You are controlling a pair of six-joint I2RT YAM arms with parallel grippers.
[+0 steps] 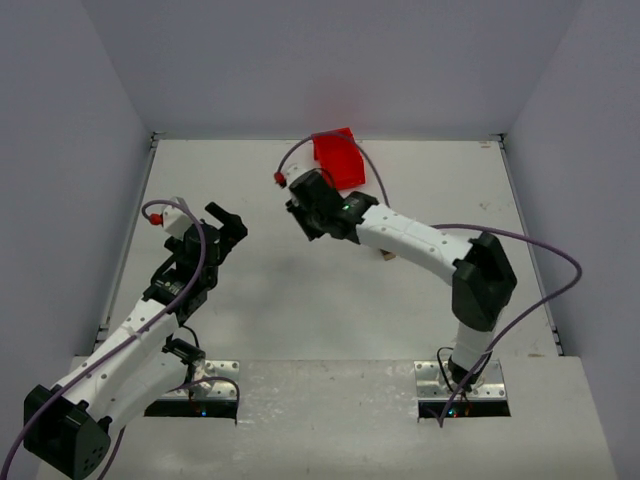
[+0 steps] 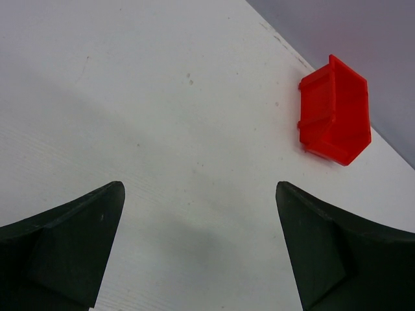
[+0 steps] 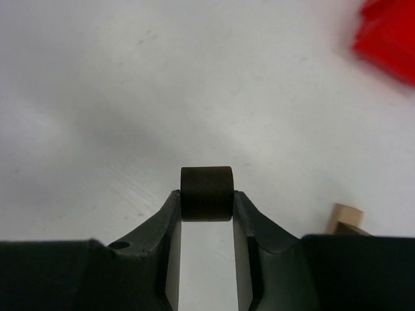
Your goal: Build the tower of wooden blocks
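White table [image 1: 300, 300]: right pincer [image 3: 207, 202] clamps dark block [image 3: 206, 191], axis unclear; left pincer [image 2: 198, 189] apart.

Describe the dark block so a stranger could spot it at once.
On the white table, find the right arm reaching toward the red bin. Its hand pinches a tiny dark brown block. Unlike the pale tan block lying on the table nearby, it is dark and held.
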